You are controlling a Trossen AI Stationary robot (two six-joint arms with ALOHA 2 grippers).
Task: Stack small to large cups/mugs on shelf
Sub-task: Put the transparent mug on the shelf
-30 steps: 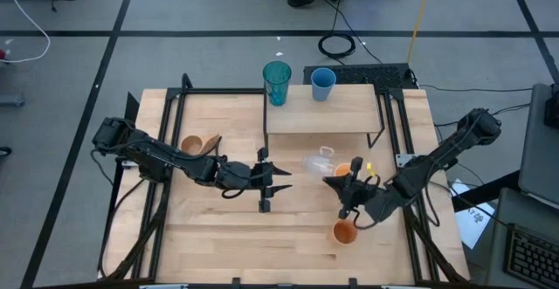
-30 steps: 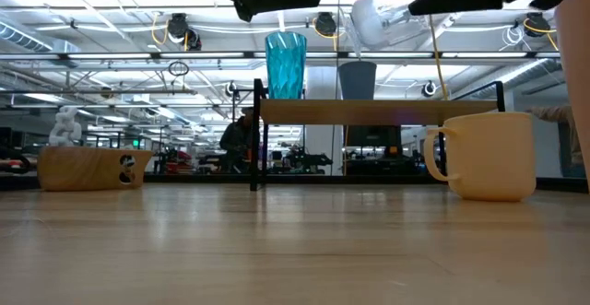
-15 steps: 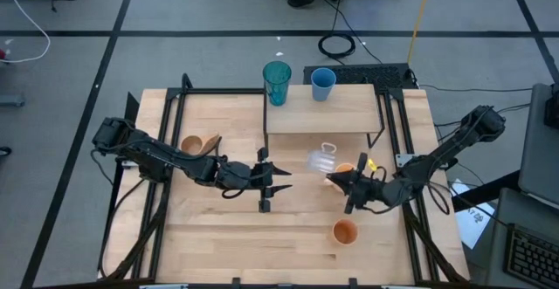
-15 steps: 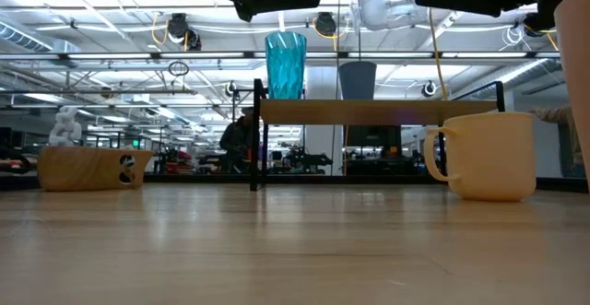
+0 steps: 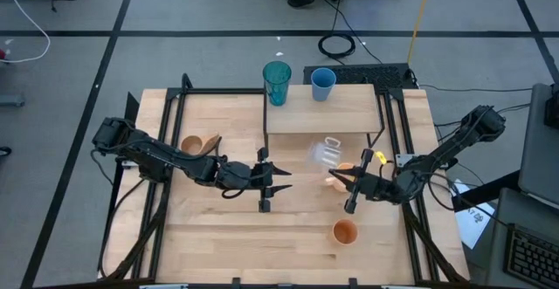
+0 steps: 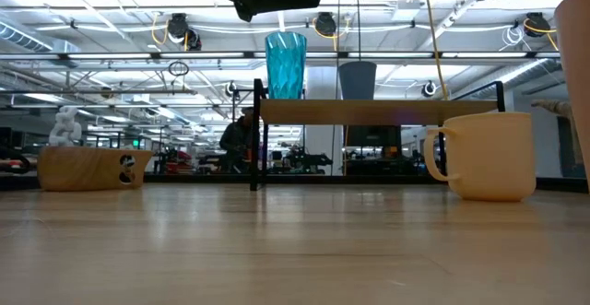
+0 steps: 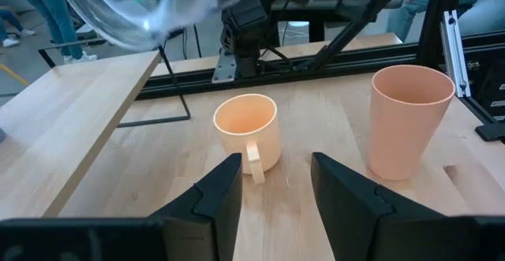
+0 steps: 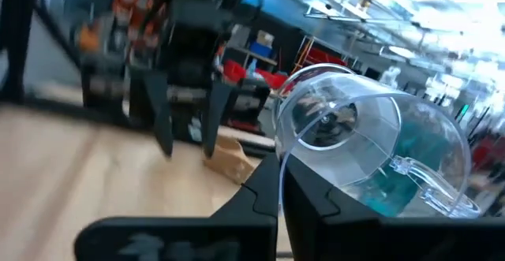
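My right gripper [image 5: 335, 175] is shut on the clear handled cup [image 5: 324, 153], held in the air just in front of the shelf [image 5: 323, 113]. The teal tumbler [image 5: 278, 81] and the blue cup [image 5: 323, 83] stand on the shelf's far edge. Under my right gripper the orange handled mug [image 7: 248, 131] stands on the table, and the orange cup [image 5: 345, 231] stands nearer the front. The brown wooden mug [image 5: 194, 144] sits at the left. My left gripper [image 5: 285, 182] hangs open over the table's middle, its fingers pointing at the orange mug. My right gripper pinches the clear cup's wall at the rim [image 8: 281, 158] between its two fingers. The fingers come about level from the table's right. The cup is lifted clear and lies tipped on its side, mouth toward the gripper, handle [image 8: 430, 184] off to one side.
Black frame rails [image 5: 397, 132] run along the table's left and right sides. The shelf's thin black legs [image 7: 175, 87] stand close to the orange mug. Bare tabletop [image 5: 236, 237] shows at the front left. Cables and equipment lie on the floor beyond the far edge.
My right gripper has risen and tipped its fingers upward, rolling as it went, and has carried the clear cup a little toward the shelf. The cup has climbed almost out of the top of the low view.
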